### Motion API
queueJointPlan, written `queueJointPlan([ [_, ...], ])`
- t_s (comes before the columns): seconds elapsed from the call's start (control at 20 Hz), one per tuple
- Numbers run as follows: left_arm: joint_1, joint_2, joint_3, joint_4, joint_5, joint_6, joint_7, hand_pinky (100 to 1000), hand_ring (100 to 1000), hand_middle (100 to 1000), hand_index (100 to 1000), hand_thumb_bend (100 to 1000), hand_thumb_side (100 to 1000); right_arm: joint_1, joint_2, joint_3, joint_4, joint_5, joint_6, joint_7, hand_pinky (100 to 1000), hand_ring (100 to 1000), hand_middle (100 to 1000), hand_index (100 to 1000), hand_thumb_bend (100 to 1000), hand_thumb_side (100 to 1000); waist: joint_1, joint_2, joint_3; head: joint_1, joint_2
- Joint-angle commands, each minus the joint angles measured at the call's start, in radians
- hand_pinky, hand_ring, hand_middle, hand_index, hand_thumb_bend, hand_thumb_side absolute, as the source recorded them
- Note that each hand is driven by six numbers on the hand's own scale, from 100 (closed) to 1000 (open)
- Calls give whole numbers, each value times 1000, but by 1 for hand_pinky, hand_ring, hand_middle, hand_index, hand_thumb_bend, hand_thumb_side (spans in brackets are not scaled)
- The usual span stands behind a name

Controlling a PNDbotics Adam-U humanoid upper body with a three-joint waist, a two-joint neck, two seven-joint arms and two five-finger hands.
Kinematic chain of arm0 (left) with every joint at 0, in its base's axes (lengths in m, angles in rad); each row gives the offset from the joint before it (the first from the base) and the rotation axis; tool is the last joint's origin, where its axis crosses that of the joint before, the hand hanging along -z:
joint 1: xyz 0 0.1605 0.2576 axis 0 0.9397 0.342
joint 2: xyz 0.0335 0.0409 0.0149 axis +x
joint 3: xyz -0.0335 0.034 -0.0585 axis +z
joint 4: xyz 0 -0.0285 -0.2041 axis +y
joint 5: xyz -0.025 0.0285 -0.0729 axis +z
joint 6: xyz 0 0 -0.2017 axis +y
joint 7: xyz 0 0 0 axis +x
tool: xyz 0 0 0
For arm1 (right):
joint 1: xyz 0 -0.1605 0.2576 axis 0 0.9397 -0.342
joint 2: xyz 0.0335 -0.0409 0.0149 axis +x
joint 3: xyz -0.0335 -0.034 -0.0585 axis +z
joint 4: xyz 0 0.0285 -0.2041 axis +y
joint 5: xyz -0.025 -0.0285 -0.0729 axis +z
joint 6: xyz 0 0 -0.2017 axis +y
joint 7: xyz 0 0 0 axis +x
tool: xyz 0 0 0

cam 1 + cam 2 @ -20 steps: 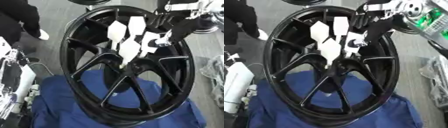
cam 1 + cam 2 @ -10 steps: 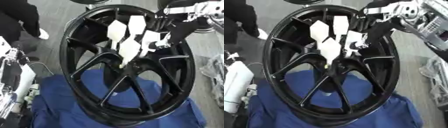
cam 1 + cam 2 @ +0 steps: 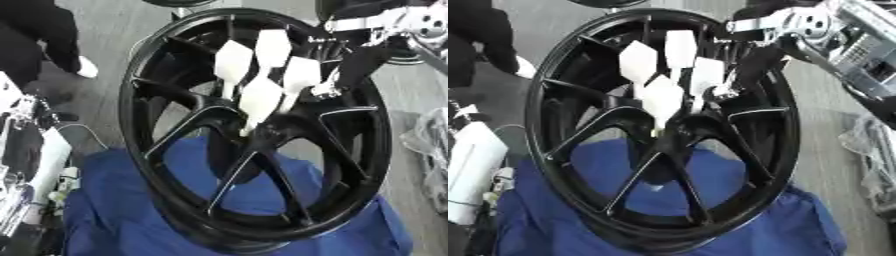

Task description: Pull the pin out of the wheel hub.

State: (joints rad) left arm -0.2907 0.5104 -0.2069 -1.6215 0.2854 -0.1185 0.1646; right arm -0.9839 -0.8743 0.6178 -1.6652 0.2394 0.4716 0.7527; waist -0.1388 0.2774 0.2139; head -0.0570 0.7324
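Grey floor and a blue cloth (image 3: 262,220) sit under the black wheel hub (image 3: 262,135), where my right hand (image 3: 262,90), fingers reaching down together, is at the rightmost white pin, seemingly not yet out.

One black wheel hub (image 3: 175,150), one blue cloth (image 3: 131,220) beneath it, and two robot hands (image 3: 262,75) show.

Glossy black metal wheel hub (image 3: 262,145), smooth spokes catching light. Soft matt blue cloth (image 3: 131,220) beneath. Smooth white plastic-looking pins in the hub.
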Motion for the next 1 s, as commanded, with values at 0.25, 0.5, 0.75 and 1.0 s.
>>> queueJointPlan([
  [0.25, -11, 28, 5, -21, -8, 2, 4, 628, 806, 666, 696, 147, 903, -14, -19, -27, -24, -63, 82, -75, 737, 628, 440, 550, 272, 279, 9, -15, -1, 1, 3],
  [0.5, -10, 28, 5, -20, -9, 6, 3, 627, 806, 665, 696, 146, 906, -7, -27, -40, -39, -125, 115, -178, 710, 579, 400, 506, 167, 233, 8, -17, -2, 1, 2],
  [0.75, -9, 28, 5, -20, -11, 9, 2, 627, 806, 664, 695, 146, 906, 9, -47, -64, -59, -167, 120, -238, 696, 557, 380, 475, 111, 228, 7, -19, -2, 1, 3],
  [1.0, -8, 28, 6, -18, -11, 12, 1, 626, 805, 662, 693, 144, 906, 29, -61, -97, -74, -196, 126, -277, 675, 534, 373, 433, 129, 176, 8, -21, -3, 0, -2],
])
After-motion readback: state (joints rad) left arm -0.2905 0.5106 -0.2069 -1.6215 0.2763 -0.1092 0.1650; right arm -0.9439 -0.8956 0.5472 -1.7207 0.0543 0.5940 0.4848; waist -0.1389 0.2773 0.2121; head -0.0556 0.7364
